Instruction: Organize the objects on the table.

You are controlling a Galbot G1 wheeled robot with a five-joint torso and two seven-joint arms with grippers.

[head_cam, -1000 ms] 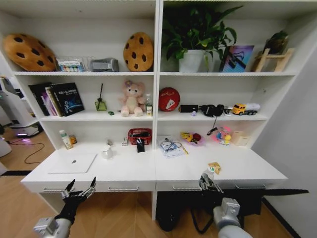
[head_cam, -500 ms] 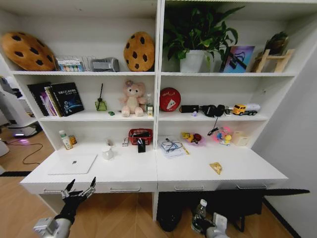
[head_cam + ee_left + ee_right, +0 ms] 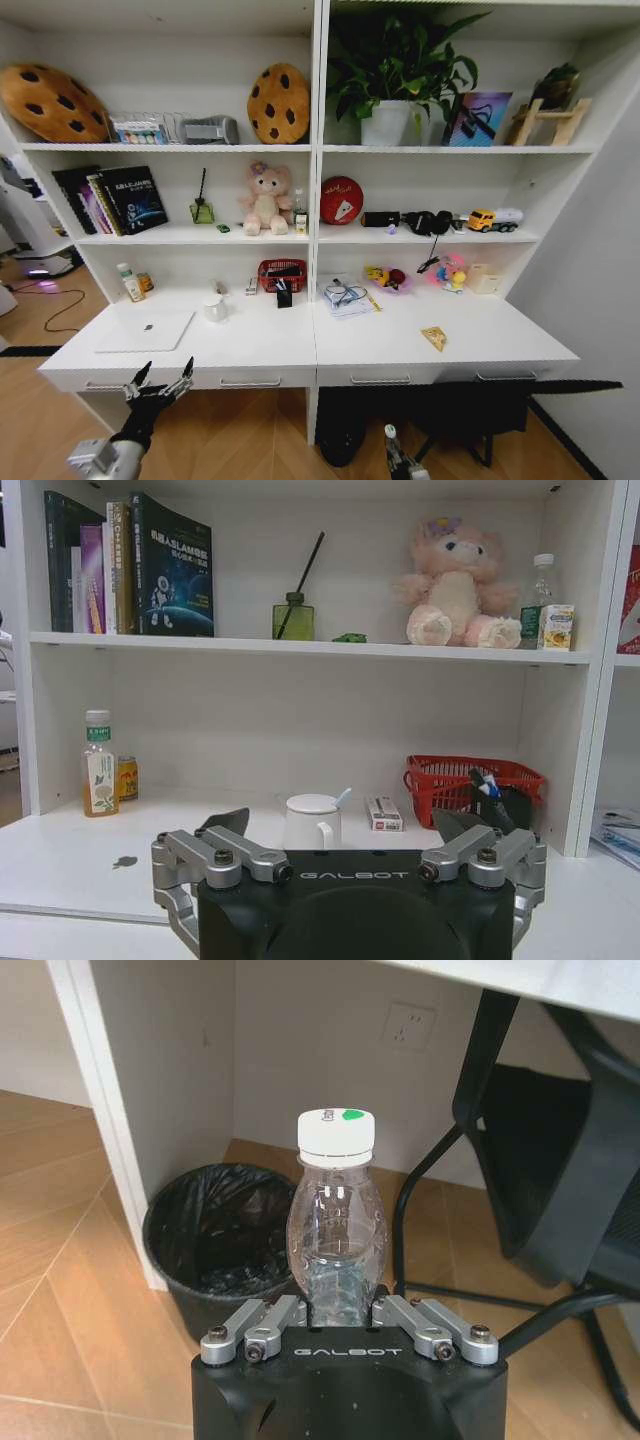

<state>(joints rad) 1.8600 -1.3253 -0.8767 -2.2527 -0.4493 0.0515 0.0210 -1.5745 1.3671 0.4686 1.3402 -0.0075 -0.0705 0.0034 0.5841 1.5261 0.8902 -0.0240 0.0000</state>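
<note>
My right gripper (image 3: 338, 1312) is shut on a clear plastic bottle (image 3: 336, 1222) with a white cap, held upright low over the wooden floor under the table. The bottle's top (image 3: 391, 438) pokes in at the head view's bottom edge. A black-lined bin (image 3: 225, 1235) stands just beyond it. My left gripper (image 3: 160, 384) hangs open in front of the left drawer. On the white table (image 3: 400, 352) lie a silver laptop (image 3: 148, 330), a white mug (image 3: 215, 309) and a small yellow wrapper (image 3: 434, 338). A tiny green toy car (image 3: 350, 637) sits on the shelf above.
A red basket (image 3: 282, 273), papers with a cable (image 3: 345, 296), a drink bottle (image 3: 98, 777) and a small can (image 3: 127, 778) stand at the table's back. A black chair (image 3: 560, 1170) is right of the bin. A white upright panel (image 3: 110, 1110) is on its left.
My right gripper has dropped with the bottle from the table's front edge to low under the table. The left arm has not moved.
</note>
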